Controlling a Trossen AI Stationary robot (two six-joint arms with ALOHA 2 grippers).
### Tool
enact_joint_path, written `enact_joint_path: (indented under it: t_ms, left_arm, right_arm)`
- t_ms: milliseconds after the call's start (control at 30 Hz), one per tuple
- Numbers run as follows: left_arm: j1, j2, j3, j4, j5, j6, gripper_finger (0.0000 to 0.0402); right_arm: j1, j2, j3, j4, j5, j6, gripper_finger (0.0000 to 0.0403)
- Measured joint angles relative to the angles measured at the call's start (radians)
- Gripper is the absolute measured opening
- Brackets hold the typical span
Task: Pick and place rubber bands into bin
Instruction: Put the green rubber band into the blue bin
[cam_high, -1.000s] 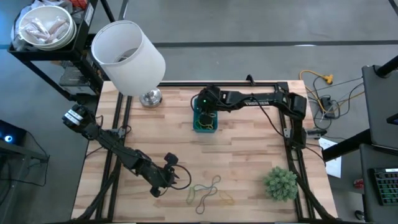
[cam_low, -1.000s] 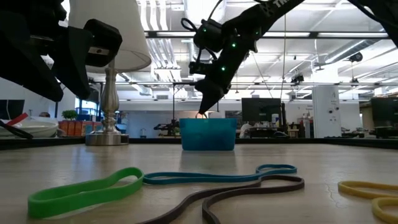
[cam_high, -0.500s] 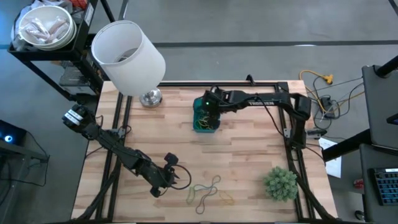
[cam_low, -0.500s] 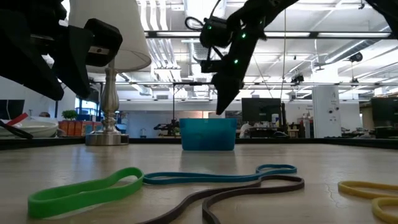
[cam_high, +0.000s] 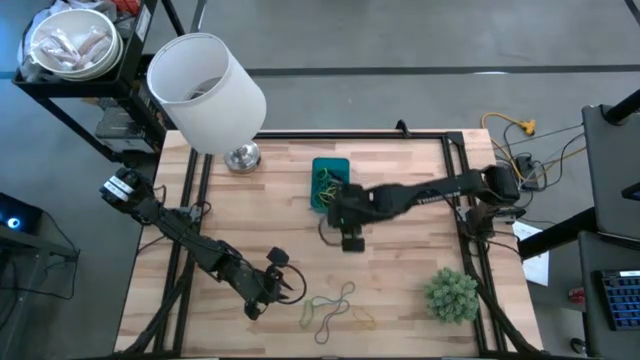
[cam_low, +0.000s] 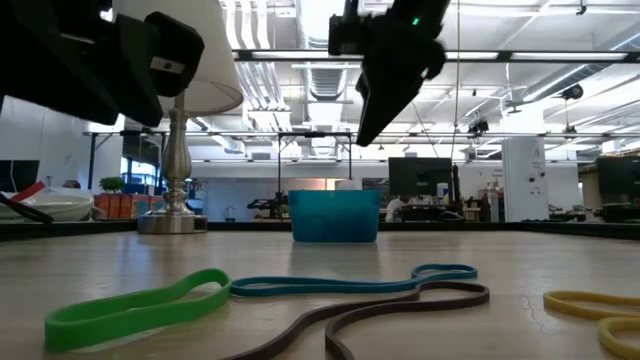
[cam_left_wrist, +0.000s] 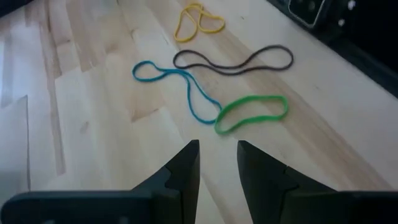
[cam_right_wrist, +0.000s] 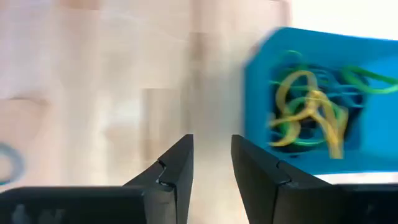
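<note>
Transit step: my right gripper (cam_high: 351, 238) is empty, fingers partly open, bin (cam_high: 330, 183) just behind it holding bands. Next, reach ahead to loose rubber bands (cam_high: 335, 308) beside my left gripper (cam_high: 283, 284), also empty and slightly parted.

Right pincer (cam_right_wrist: 211, 163) partly open, empty, above wood; bin (cam_right_wrist: 261, 112) with rubber bands (cam_right_wrist: 305, 106) beyond.

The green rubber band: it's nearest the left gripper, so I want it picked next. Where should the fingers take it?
Probably from straight above, pinching across one long side of the green rubber band. It lies flat as a narrow loop, its far end clear of the blue band.
</note>
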Motion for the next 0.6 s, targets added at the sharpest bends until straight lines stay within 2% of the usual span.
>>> enact_joint_path:
  t_ms: [100,167,367,600]
  left_arm:
    - [0.0,0.011,0.005,0.032,0.0,-0.059,0.0092]
    - [0.0,0.033,0.019,0.033,-0.001,-0.098,0.0092]
    - [-0.002,0.159,0.086,0.041,-0.002,-0.201,0.0092]
    - [-0.002,0.301,0.187,0.021,-0.002,-0.238,0.0092]
  right_arm:
    - [0.076,-0.003,-0.004,-0.001,0.017,0.053,0.0097]
    - [0.126,-0.003,-0.008,-0.006,0.068,0.08,0.0093]
    - [0.259,-0.003,-0.025,-0.082,0.307,0.175,0.0079]
    - [0.388,-0.004,-0.03,-0.335,0.542,0.472,0.0064]
